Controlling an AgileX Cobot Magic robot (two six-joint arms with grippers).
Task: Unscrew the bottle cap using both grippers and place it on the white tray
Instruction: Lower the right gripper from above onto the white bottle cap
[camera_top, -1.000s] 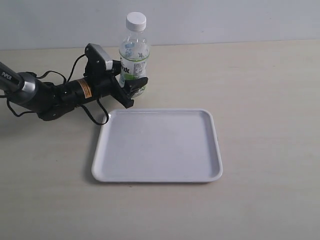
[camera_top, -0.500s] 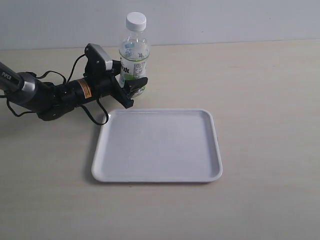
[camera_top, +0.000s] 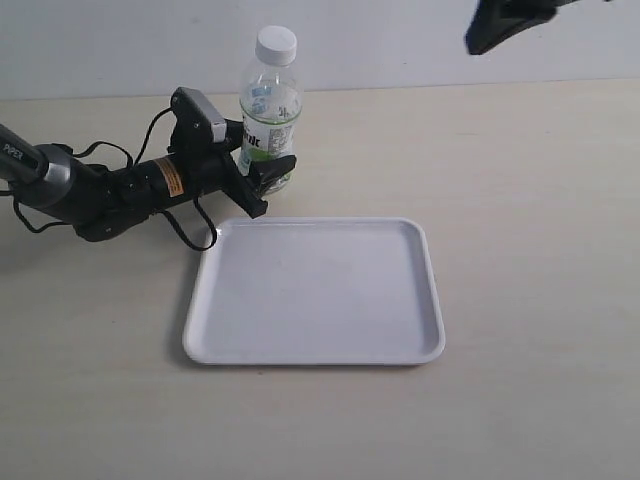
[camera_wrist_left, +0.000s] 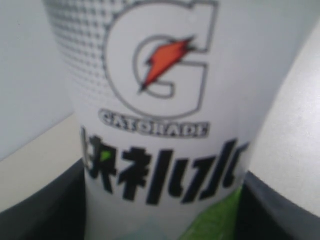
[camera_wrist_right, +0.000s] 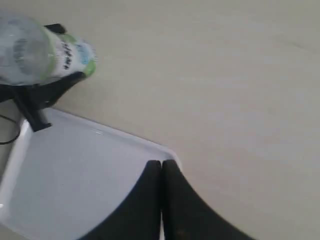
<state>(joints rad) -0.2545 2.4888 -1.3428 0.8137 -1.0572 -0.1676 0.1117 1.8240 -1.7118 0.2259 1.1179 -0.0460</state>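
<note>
L gripper (camera_top: 262, 180) pinches bottle (camera_top: 270, 125) low, 11 o'clock of tray (camera_top: 315, 290), cap (camera_top: 276, 44) on; R gripper (camera_wrist_right: 161, 167), pressed shut at 1 o'clock, could tip bottle if it reaches cap w/o opening.

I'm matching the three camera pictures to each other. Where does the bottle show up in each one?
Exterior view: the bottle stands upright, upper left of centre.
Left wrist view: the bottle fills the middle, close up, label facing the camera.
Right wrist view: the bottle is in that picture's top left corner.
Shared landmark: the left gripper's black fingers on either side of the bottle.
</note>
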